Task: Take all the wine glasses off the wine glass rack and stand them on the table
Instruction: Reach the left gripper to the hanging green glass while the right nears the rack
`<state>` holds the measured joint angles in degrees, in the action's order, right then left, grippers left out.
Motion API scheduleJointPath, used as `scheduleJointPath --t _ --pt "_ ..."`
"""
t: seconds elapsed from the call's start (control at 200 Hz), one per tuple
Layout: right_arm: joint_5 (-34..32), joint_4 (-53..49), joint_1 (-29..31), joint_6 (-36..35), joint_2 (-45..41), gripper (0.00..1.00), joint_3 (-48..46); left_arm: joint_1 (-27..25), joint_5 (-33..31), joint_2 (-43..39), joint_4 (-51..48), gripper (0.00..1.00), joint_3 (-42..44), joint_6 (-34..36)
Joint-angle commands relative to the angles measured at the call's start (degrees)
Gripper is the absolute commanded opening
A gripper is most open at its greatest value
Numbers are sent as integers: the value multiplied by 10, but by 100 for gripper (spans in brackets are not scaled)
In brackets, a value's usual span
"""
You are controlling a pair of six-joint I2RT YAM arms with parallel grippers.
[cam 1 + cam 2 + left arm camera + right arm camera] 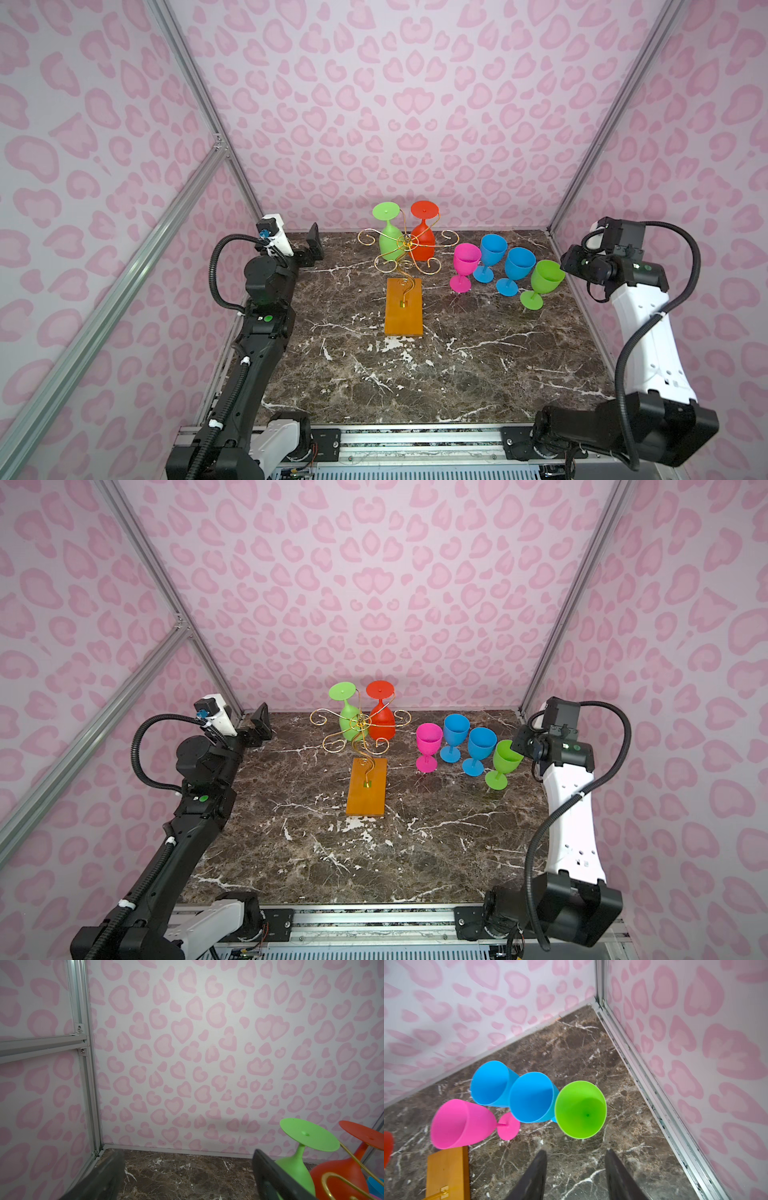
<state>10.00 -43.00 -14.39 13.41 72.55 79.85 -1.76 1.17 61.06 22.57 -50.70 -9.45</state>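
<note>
The wine glass rack (409, 245) is gold wire with curled arms on an orange-brown wooden base (403, 307), standing mid-table in both top views. Two wine glasses hang upside down on its far arms: a green one (389, 239) and a red one (424, 241). My left gripper (313, 245) is open at the far left near the back wall. Its fingers frame bare marble in the left wrist view (188, 1153), with the green glass (299, 1159) beside one finger. My right gripper (576, 1151) is open and empty, above and to the right of an upright green glass (580, 1109).
Four glasses stand upright right of the rack: pink (464, 266), two blue (490, 255) (516, 270) and green (542, 286). Pink-patterned walls with aluminium posts close in the dark marble table (415, 374) on three sides.
</note>
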Motion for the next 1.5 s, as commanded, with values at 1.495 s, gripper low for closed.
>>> scheduleJointPath --t 1.495 --pt "146 218 197 43 -242 93 -103 -37 493 496 -394 70 -605 -191"
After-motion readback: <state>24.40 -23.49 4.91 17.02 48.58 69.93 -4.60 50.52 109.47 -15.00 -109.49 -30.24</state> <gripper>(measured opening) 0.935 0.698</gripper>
